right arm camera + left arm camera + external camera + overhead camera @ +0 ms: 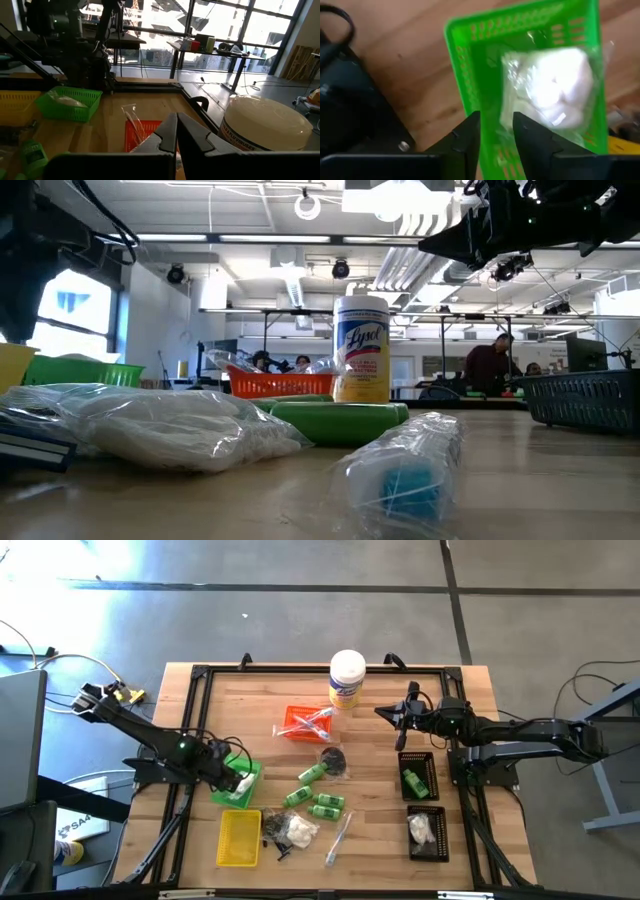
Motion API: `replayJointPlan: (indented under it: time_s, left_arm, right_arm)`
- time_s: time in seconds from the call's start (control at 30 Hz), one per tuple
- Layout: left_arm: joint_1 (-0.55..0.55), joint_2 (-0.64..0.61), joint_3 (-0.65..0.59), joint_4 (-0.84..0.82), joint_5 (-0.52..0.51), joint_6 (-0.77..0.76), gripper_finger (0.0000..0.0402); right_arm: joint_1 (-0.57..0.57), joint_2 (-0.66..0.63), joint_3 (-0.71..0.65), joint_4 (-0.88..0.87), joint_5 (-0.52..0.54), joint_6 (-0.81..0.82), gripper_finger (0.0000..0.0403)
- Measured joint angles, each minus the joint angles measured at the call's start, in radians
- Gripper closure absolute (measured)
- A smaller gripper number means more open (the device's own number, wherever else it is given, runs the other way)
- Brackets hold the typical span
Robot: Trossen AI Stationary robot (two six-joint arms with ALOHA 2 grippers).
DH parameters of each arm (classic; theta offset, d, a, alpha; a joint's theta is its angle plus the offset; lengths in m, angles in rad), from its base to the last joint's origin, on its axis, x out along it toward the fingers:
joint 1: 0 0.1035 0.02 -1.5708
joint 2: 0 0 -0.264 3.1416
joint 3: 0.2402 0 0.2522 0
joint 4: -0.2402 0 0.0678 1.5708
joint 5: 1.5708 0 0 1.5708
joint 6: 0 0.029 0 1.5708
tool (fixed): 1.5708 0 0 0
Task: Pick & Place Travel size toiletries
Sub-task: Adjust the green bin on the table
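Observation:
My left gripper (496,132) hangs pointing down over the green tray (465,75) at the table's left, its fingers open with nothing between them. In that tray lies a clear bag of white fluffy bits (555,85), also seen from above (243,783). On the wood in the middle lie several small green bottles (312,774), another bag of white bits (300,830), small black pieces (275,830) and a thin clear-wrapped stick (338,838). My right gripper (385,712) is shut and empty, held level above the table, right of the white canister (347,678).
An orange tray (300,735) with wrapped sticks sits behind the middle, a yellow tray (240,837) at the near left. Two black trays stand at the right, the far one (418,775) holding a green bottle, the near one (427,830) a white bag. A dark round pouch (332,760) lies mid-table.

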Motion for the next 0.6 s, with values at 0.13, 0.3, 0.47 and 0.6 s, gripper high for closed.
replayJointPlan:
  time_s: [0.13, 0.3, 0.47, 0.6]
  left_arm:
    - [0.000, 0.029, 0.000, -0.028, -0.030, 0.007, 0.0345]
    - [0.000, 0.039, 0.004, -0.108, -0.033, -0.035, 0.0396]
    - [0.000, 0.049, 0.005, -0.119, -0.041, -0.064, 0.0392]
    - [0.000, 0.104, 0.003, -0.121, 0.000, -0.088, 0.0400]
  right_arm:
    - [0.000, 0.000, 0.000, 0.000, 0.000, 0.000, 0.0398]
    - [0.000, 0.000, 0.000, 0.000, 0.000, 0.000, 0.0398]
    - [0.000, 0.000, 0.000, -0.001, 0.000, -0.005, 0.0398]
    - [0.000, 0.000, 0.000, -0.001, 0.000, -0.007, 0.0398]
